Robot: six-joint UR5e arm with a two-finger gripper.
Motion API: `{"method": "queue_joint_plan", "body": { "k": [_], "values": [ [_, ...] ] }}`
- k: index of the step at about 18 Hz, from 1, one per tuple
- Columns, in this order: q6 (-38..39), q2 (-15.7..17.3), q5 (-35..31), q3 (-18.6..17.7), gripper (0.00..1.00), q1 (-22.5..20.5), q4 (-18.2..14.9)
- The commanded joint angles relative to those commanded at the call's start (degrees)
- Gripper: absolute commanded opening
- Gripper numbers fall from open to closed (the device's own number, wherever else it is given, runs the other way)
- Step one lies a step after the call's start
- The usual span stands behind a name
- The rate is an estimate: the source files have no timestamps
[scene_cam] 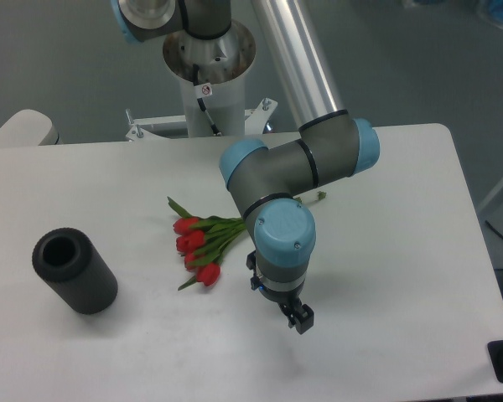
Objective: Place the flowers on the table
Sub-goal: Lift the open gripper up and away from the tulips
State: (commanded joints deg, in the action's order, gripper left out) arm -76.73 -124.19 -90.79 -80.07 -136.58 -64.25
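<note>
Lying on table (pixel 386 276), flowers (pixel 199 244) w/ black cylinder (pixel 74 271) well apart.

Single fixed camera, high front view, table (pixel 386 335) mid-distance.

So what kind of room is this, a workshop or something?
Probably a robotics lab or test cell. A jointed grey and blue arm stands on a pedestal beside a plain white table, which holds only props: red flowers and a black cylinder.
</note>
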Motion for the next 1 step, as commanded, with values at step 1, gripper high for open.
{"method": "queue_joint_plan", "body": {
  "k": [1],
  "values": [
    [0.0,0.0,-0.1,0.0,1.0,0.1,0.0]
  ]
}}
